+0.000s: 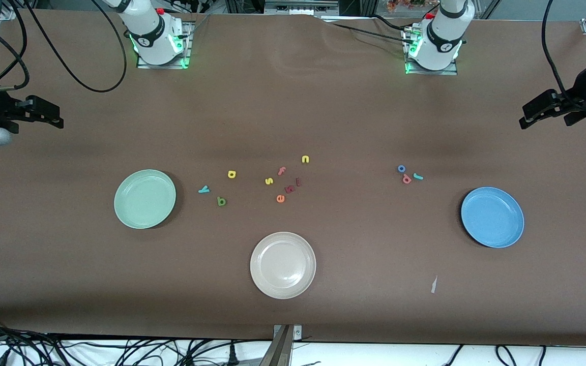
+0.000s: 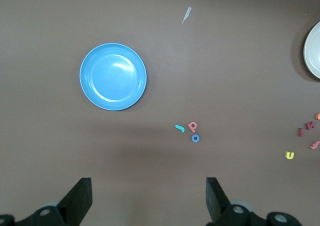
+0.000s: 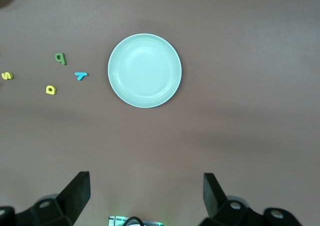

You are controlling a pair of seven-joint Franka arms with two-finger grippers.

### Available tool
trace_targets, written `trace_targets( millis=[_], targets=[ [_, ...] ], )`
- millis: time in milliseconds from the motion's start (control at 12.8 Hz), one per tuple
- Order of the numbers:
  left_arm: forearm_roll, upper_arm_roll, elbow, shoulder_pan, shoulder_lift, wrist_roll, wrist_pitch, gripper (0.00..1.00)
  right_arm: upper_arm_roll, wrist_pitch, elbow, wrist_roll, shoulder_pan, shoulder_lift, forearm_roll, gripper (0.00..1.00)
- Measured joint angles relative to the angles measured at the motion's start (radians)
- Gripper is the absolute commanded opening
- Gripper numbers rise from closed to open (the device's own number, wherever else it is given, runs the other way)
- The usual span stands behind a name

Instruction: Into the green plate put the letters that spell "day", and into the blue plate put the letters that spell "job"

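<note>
Nothing has been sorted yet: the green plate (image 1: 144, 199), toward the right arm's end of the table, and the blue plate (image 1: 492, 217), toward the left arm's end, both sit bare. The teal y (image 1: 203, 189), yellow a (image 1: 231, 174) and dark green d (image 1: 221, 202) lie loose on the table just beside the green plate, between it and the scattered spare letters (image 1: 285, 180) in the middle. The blue o (image 1: 401, 168), coral b (image 1: 407, 179) and teal j (image 1: 418, 176) huddle close together near the blue plate, a little farther from the front camera than it. The beige plate (image 1: 283, 265) lies nearest the front camera and is also bare. The left gripper (image 2: 147, 198) waits over its end of the table, fingers spread wide and holding nothing; the right gripper (image 3: 145, 196) waits likewise at its own end, wide open and unladen. All six letters remain to be picked and placed.
</note>
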Motion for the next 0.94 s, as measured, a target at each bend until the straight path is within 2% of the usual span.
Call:
trace_targets(
  millis=[939],
  targets=[
    [0.0,0.009,-0.027,0.01,0.003,-0.001,-0.003,1.0,0.005,0.002,0.0,0.001,0.002,0.0,0.002,1.0]
  ],
)
